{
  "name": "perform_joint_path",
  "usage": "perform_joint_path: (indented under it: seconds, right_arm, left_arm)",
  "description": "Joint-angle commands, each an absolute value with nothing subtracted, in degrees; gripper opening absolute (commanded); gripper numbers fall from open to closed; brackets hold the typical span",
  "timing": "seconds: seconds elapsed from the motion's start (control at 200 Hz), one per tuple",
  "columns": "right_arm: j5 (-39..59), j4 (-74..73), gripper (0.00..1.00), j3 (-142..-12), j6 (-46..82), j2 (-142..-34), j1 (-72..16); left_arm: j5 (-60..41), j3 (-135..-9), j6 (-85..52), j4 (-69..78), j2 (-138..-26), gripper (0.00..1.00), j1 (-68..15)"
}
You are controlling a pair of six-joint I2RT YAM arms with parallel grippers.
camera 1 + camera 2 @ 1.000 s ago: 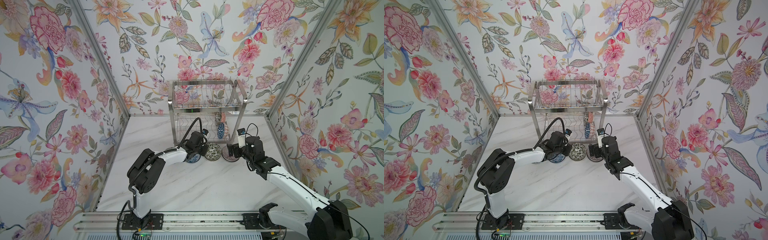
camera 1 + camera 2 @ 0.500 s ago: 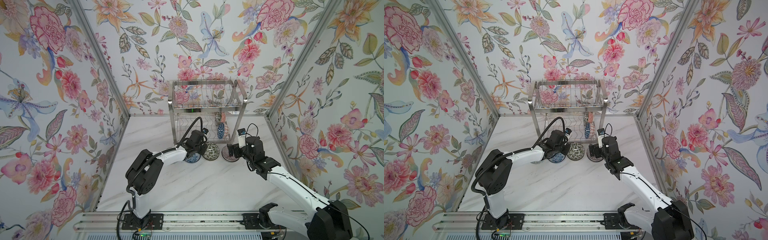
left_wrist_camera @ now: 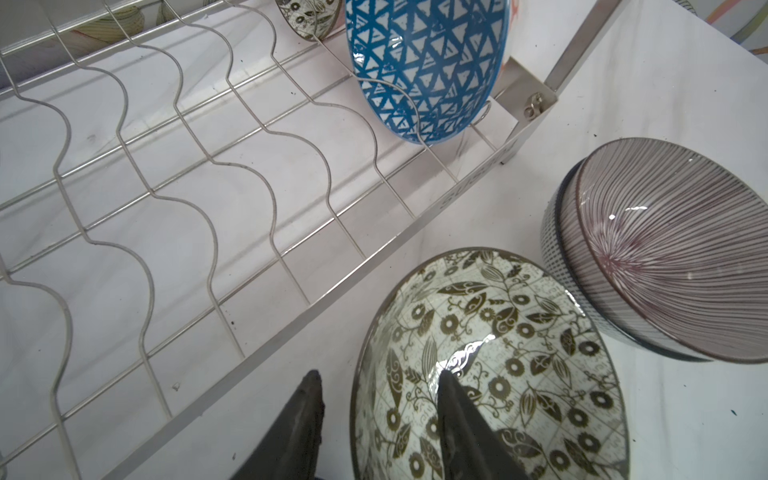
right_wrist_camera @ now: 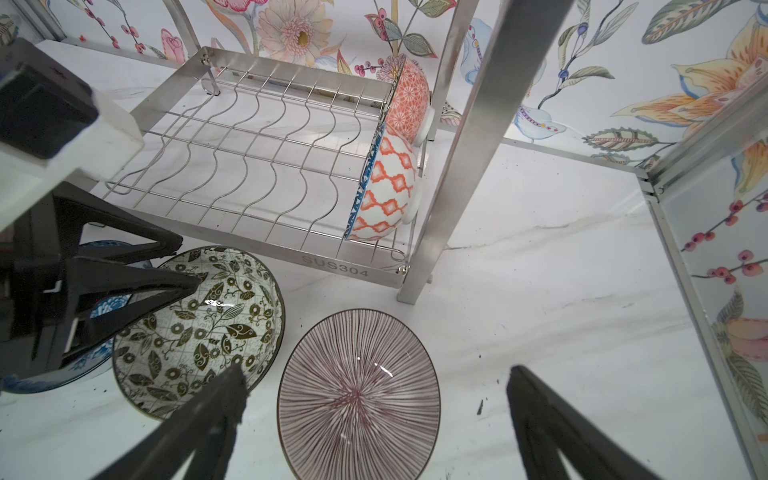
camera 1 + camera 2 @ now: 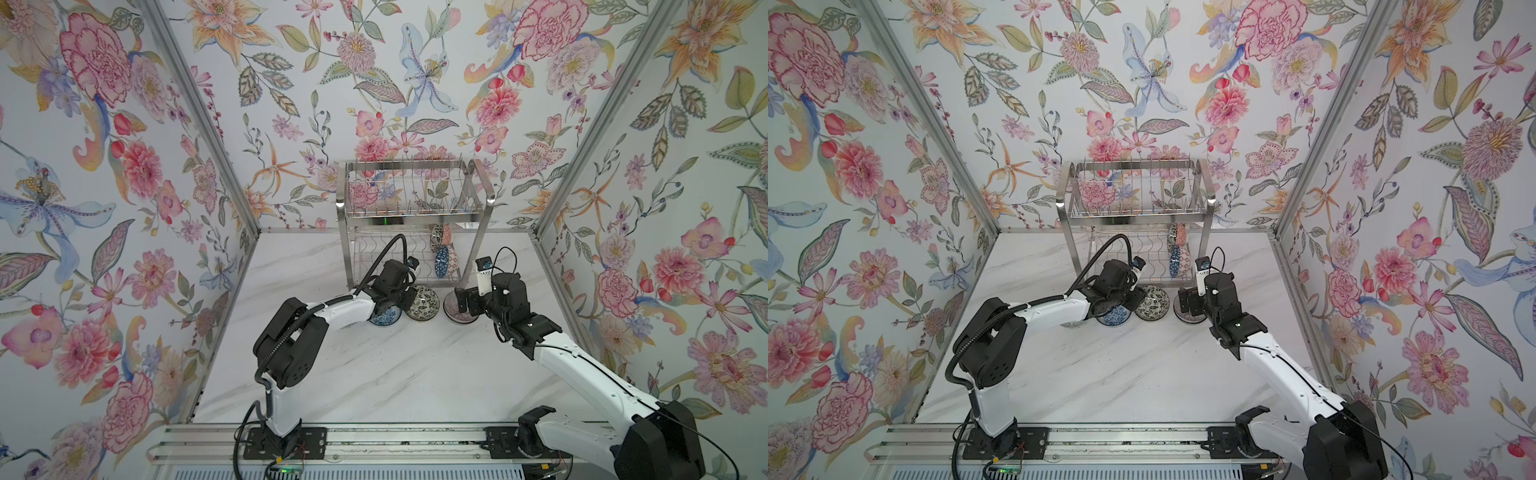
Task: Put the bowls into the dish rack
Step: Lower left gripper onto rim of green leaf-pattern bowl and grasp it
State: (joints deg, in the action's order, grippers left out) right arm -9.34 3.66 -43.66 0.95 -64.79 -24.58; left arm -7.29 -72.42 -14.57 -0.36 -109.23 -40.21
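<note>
The black-and-cream leaf bowl (image 3: 498, 345) (image 5: 422, 303) sits upright on the table in front of the dish rack (image 5: 415, 208) (image 5: 1138, 212). My left gripper (image 3: 379, 380) (image 5: 409, 297) is open and straddles its near rim, one finger inside and one outside, with a gap at the rim. The purple striped bowl (image 4: 357, 395) (image 5: 455, 311) sits beside it. My right gripper (image 4: 376, 372) (image 5: 463, 301) hangs wide open over it, holding nothing. A blue-triangle bowl (image 3: 428, 62) (image 4: 388, 187) stands on edge in the rack's lower tier, with an orange-red bowl (image 4: 409, 99) behind it.
A blue patterned bowl (image 5: 386, 319) (image 5: 1113, 316) lies under my left wrist, partly hidden. The rack's wavy wires (image 3: 187, 166) left of the standing bowls hold nothing. The rack's steel leg (image 4: 457, 166) stands close beyond the purple bowl. Floral walls enclose three sides.
My left gripper's jaws have opened from shut at the leaf bowl's rim. The leaf bowl has shifted slightly left; the other bowls and the right arm have stayed where they were.
</note>
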Motion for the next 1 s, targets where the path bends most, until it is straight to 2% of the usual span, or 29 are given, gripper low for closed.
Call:
perform_joint_path:
  seconds: [0.0, 0.14, 0.31, 0.711, 0.996]
  right_arm:
    - [-8.5, 3.6, 0.99, -42.9, 1.8, -63.3, -24.2]
    - [-8.4, 3.6, 0.99, -42.9, 1.8, -63.3, -24.2]
    - [-8.3, 3.5, 0.99, -42.9, 1.8, -63.4, -24.0]
    - [-8.0, 3.5, 0.99, -43.0, 2.1, -63.1, -23.7]
    - [-8.2, 3.8, 0.99, -42.9, 2.2, -62.8, -23.7]
  left_arm:
    - [-8.6, -74.5, -15.1, -0.5, -111.3, 0.47, -40.2]
    - [-8.4, -75.2, -15.0, -1.1, -112.7, 0.42, -40.2]
    - [-7.8, -75.5, -14.9, -1.8, -113.3, 0.32, -40.1]
    - [-7.6, -76.5, -14.6, -2.8, -112.7, 0.00, -39.8]
    - [-8.8, -75.9, -15.3, -1.9, -110.1, 0.00, -39.9]
